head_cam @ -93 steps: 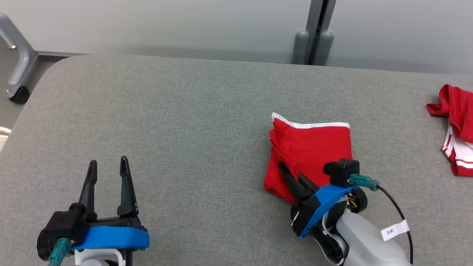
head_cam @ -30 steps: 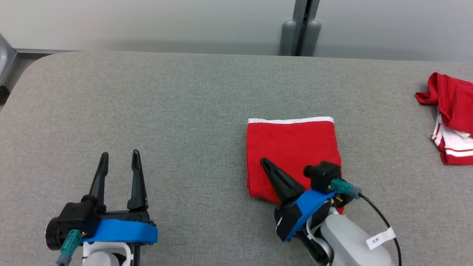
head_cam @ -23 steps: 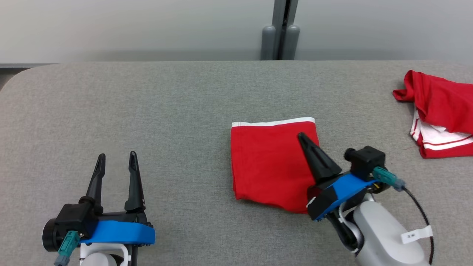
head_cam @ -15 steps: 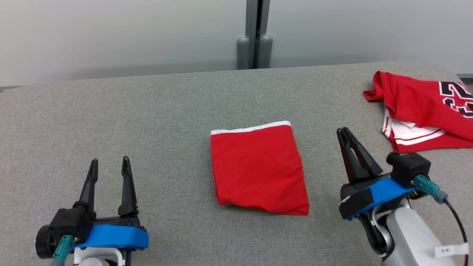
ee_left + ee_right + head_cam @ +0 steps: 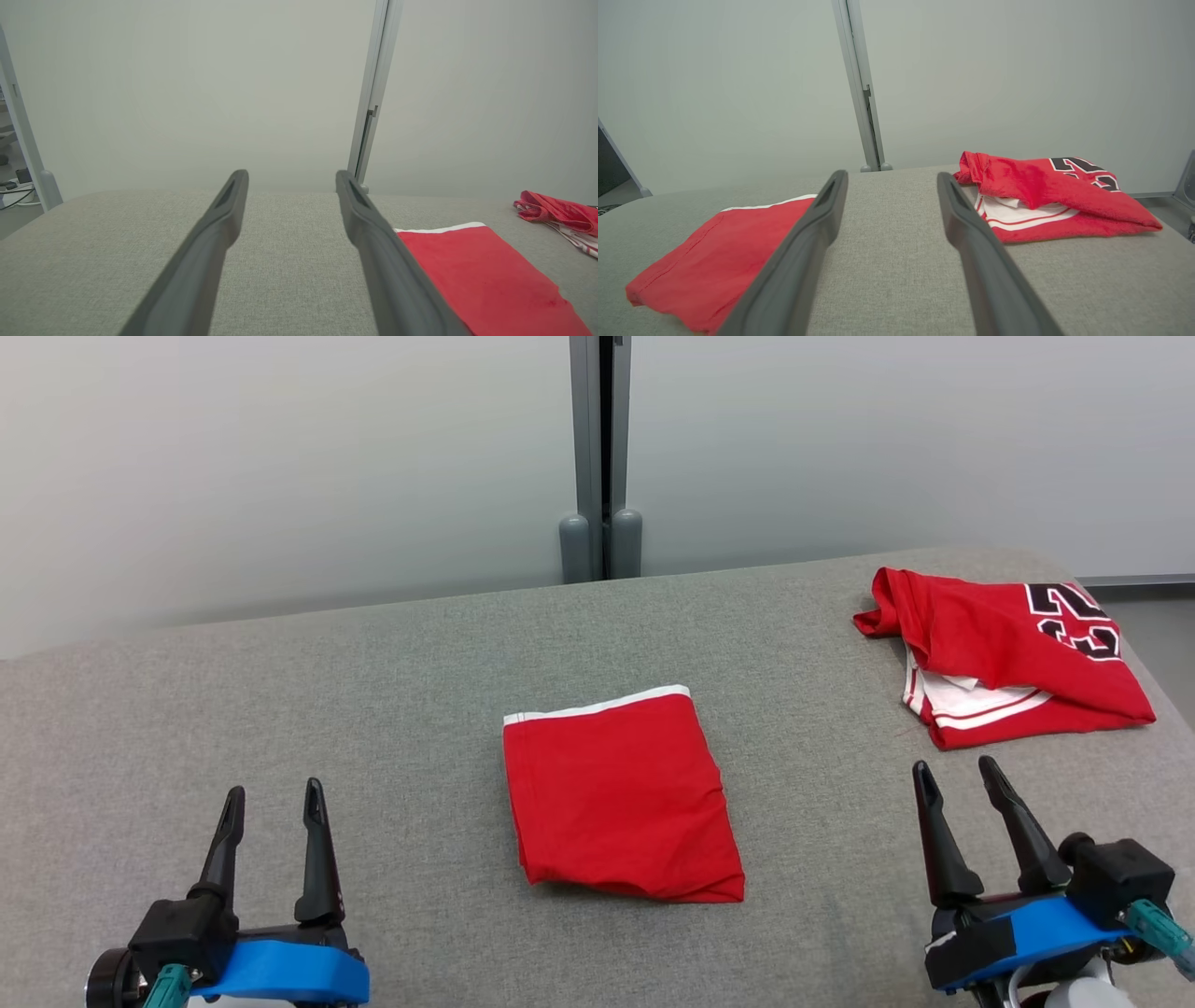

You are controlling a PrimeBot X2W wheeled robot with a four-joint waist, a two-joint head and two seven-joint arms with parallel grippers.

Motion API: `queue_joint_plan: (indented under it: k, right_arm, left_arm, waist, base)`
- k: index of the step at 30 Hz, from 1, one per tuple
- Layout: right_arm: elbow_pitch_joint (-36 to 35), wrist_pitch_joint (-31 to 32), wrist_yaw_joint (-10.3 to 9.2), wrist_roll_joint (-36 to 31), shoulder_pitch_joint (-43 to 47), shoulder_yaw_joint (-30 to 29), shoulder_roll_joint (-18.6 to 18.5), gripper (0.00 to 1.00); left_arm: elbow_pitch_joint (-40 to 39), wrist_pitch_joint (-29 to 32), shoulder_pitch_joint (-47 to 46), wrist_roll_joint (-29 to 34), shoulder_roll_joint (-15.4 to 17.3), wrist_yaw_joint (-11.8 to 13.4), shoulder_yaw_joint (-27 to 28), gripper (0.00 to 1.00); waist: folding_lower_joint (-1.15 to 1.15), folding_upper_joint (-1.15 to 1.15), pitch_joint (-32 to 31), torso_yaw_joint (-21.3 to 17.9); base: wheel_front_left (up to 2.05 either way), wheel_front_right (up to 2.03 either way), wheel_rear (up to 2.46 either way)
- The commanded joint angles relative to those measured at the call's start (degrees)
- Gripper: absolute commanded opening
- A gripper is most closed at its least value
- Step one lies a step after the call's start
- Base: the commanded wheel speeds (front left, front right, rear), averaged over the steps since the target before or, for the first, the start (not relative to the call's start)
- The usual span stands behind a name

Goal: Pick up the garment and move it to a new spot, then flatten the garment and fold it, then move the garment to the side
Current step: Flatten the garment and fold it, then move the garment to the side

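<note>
**Folded red garment at mid-table; both grippers empty**

1. Garment: red w/ white band along far edge. Lay folded flat, roughly rectangular, at centre of grey table, between the two grippers and touching neither.
2. Jersey: red w/ white trim, crumpled at far right of table, well apart from garment. Black white-edged numerals on it, partly folded under, so not readable w/ certainty.
3. L gripper: near left, fingers apart, nothing between them.
4. R gripper: near right, fingers apart, nothing held. Jersey lay beyond it.
5. Post: grey, upright behind table, against pale wall.
6. Bare table surface lay between each gripper and garment.
</note>
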Motion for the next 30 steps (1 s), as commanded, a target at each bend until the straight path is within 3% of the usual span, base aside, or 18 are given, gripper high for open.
queue_joint_plan:
  k: [1, 11, 30]
  right_arm:
    - [-0.5, -0.1, 0.01, -0.5, 0.9, -0.3, 0.3, 1.0]
    - [-4.3, -0.1, 0.01, -4.3, 6.0, -3.5, 3.4, 1.0]
    - [-3.0, -0.1, 0.01, -6.1, 6.6, -3.9, 4.1, 1.0]
  left_arm:
    - [-0.2, -0.1, 0.5, 0.5, 0.0, 0.2, -0.1, 1.0]
    - [-0.5, -0.1, 2.9, 1.6, 0.0, 0.2, -0.2, 1.0]
    - [0.0, -0.1, 3.6, 1.7, 0.0, -0.4, 0.0, 1.0]
  waist:
    - [0.01, 0.01, -0.1, 0.1]
    - [0.01, 0.01, -1.1, 2.2]
    - [0.01, 0.01, -1.2, 2.5]
  base:
    - [0.0, 0.0, 0.0]
    - [0.0, 0.0, 0.0]
    - [0.0, 0.0, 0.0]
